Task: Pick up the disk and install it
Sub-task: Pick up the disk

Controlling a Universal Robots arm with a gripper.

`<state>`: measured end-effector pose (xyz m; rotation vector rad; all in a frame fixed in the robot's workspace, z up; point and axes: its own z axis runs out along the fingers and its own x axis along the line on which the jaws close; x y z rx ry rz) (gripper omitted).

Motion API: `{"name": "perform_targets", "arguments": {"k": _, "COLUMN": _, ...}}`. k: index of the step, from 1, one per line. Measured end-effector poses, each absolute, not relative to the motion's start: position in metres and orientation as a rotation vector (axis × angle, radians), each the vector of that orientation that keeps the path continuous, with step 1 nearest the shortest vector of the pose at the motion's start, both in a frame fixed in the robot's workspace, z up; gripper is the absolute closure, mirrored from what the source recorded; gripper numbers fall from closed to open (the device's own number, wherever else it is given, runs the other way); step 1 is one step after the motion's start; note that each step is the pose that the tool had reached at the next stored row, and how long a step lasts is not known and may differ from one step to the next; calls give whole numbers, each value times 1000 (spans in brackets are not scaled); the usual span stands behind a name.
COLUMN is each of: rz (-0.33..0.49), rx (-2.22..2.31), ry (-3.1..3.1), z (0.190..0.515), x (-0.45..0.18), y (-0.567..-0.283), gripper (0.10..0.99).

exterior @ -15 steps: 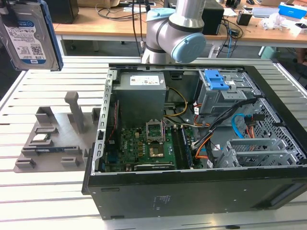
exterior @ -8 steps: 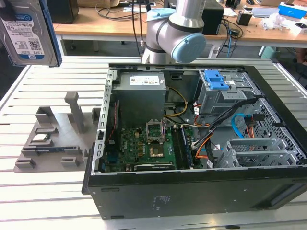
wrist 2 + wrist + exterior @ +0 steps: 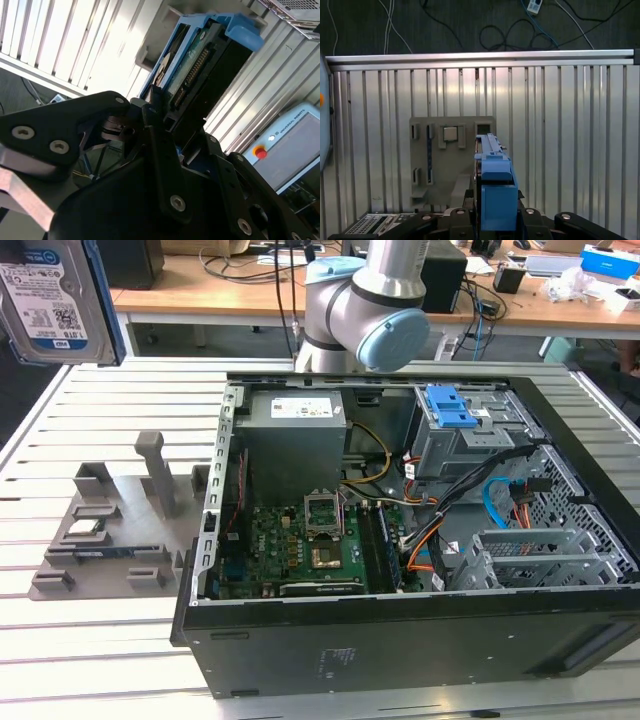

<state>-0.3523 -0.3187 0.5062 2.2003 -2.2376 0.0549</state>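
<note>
The disk (image 3: 55, 295), a silver drive with a blue-and-white label and a blue carrier frame, hangs high in the air at the exterior view's far left, well above the slatted table. In the second wrist view my gripper (image 3: 165, 120) is shut on the disk (image 3: 200, 55), its black fingers (image 3: 160, 150) clamping the lower end. The first wrist view looks along the disk (image 3: 492, 170) edge-on, with the gripper (image 3: 492, 215) at its base.
An open computer case (image 3: 400, 640) lies on the table, with a grey drive cage and blue latch (image 3: 455, 415) at its far right corner. A grey fixture plate (image 3: 100, 530) with a post (image 3: 155, 470) and a small chip (image 3: 82, 530) sits left of the case, below the disk.
</note>
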Motion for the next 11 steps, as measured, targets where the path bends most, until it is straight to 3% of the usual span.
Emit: {"name": "perform_targets", "arguments": {"k": 11, "rz": 54, "rx": 2200, "ry": -2237, "z": 526, "x": -352, "y": -319, "gripper": 722}}
